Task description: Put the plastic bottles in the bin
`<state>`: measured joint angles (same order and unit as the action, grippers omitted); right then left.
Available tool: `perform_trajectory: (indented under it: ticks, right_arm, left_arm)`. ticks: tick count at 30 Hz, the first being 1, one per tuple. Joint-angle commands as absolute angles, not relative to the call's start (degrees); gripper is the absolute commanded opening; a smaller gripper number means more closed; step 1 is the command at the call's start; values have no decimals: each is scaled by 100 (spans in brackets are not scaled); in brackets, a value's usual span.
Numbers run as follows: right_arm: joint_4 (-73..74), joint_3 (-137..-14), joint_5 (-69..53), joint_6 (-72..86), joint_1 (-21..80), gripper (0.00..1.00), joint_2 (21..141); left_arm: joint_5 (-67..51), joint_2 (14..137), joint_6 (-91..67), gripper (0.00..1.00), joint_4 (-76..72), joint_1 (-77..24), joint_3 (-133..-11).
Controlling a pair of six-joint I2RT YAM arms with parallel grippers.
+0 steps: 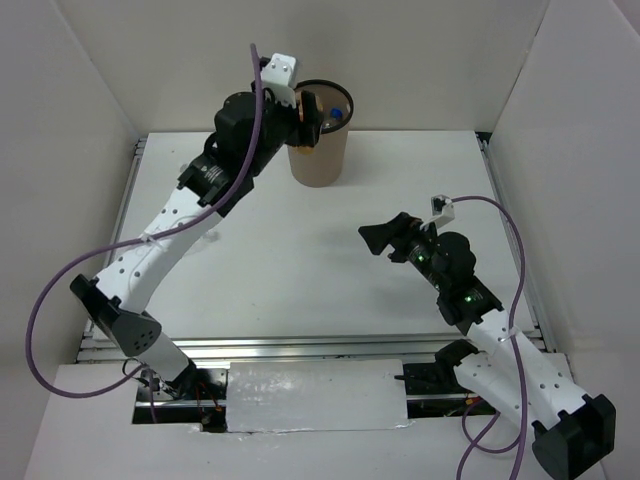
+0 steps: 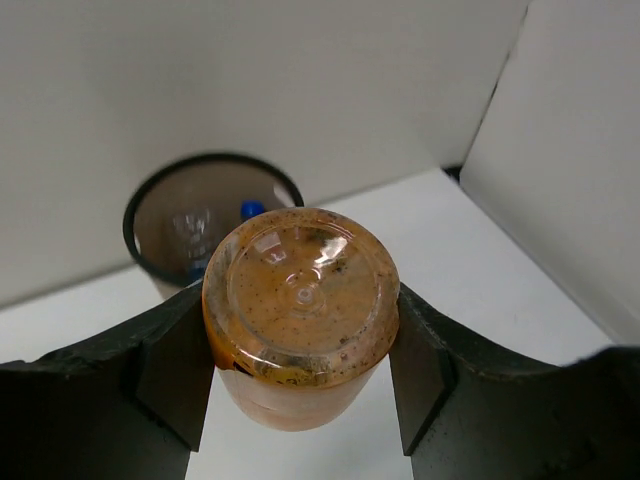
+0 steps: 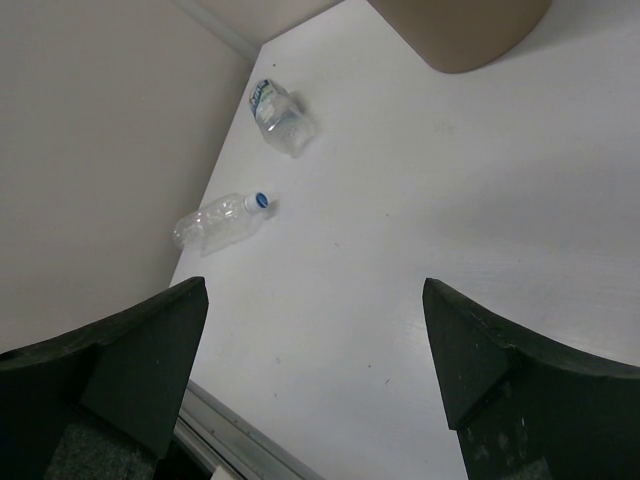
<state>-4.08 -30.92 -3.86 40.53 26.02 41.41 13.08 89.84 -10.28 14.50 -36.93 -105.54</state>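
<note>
My left gripper [image 1: 305,112] is shut on the orange bottle [image 1: 300,106] and holds it at the left rim of the brown bin [image 1: 318,162]. In the left wrist view the bottle [image 2: 300,290] sits bottom-up between the fingers [image 2: 165,370], with the bin's black rim [image 2: 138,200] just beyond it. Clear bottles and a blue cap [image 2: 252,209] lie inside the bin. My right gripper [image 1: 383,240] is open and empty over the table's right middle. The right wrist view shows two clear bottles on the table: one blue-capped [image 3: 220,222], one blue-labelled [image 3: 280,115].
White walls enclose the table on the left, back and right. The two loose bottles lie close to the left wall [image 3: 90,170]. The bin's base [image 3: 460,35] shows at the top of the right wrist view. A metal rail [image 3: 240,440] runs along the table's near edge.
</note>
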Motion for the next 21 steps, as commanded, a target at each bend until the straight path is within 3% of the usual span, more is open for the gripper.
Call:
perform_trajectory:
  ticks: [1,8,15,18,20,21]
  right_arm:
    - [-677,-3015,-299,3920,2646,95,4052]
    - [-625,-3085,-246,3823,2663,95,4157]
    - [-659,-3111,-290,3718,2663,95,4087]
    - [-703,-3102,-246,3683,2681,95,4174]
    - [-642,-3155,-158,3656,2681,95,4324]
    - [-624,-3181,-158,3648,2681,95,4376]
  left_arm:
    - [1442,9553,-660,0,-190,-3578,-10748]
    - [1092,11106,-281,0,-1098,-3121,-12284]
    - [485,12260,-624,0,-1757,-2471,-12955]
    - [212,12480,-659,0,-2231,-2338,-12613]
    - [71,12559,-633,7,-2382,-2294,-12428]
    - [9,12594,-581,21,-2382,-2285,-12410]
